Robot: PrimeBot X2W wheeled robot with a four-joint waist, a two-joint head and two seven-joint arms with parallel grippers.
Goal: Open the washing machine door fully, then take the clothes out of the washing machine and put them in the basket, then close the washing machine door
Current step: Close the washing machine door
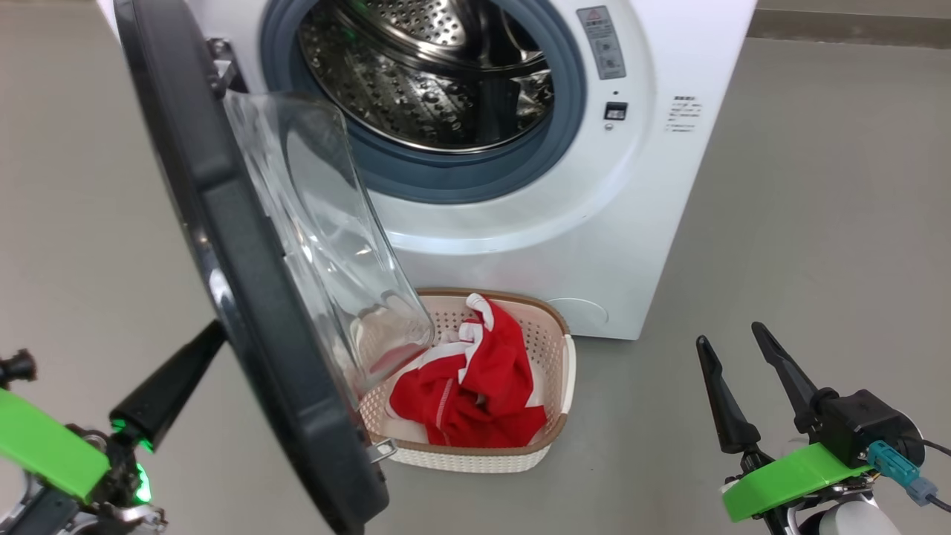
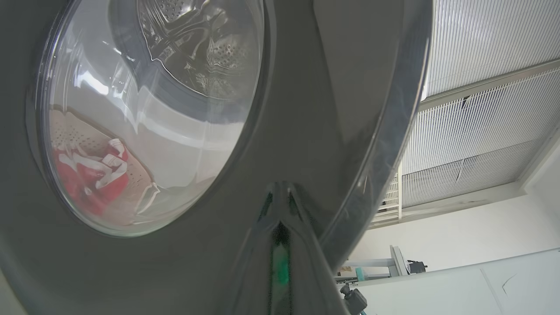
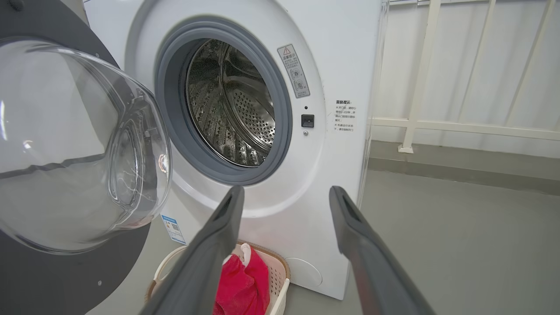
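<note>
The washing machine (image 1: 631, 223) stands with its steel drum (image 1: 423, 82) showing no clothes. The washing machine door (image 1: 245, 297) hangs open, swung out toward me, its glass bowl facing the machine. My left gripper (image 1: 208, 338) is shut, and its tip rests against the door's black outer rim (image 2: 245, 227). The red clothes (image 1: 475, 386) lie in the cream basket (image 1: 553, 349) on the floor below the opening, partly behind the door glass. At lower right, my right gripper (image 1: 729, 334) stands open and holds nothing, well away from the basket. In the right wrist view its fingers (image 3: 223, 227) point at the machine front (image 3: 341, 175).
Grey floor (image 1: 817, 223) spreads around the machine, with room to its right. A white railing (image 3: 459, 127) and wall stand behind the machine's right side. Through the door glass (image 2: 144, 109) I see the drum and the basket with red cloth.
</note>
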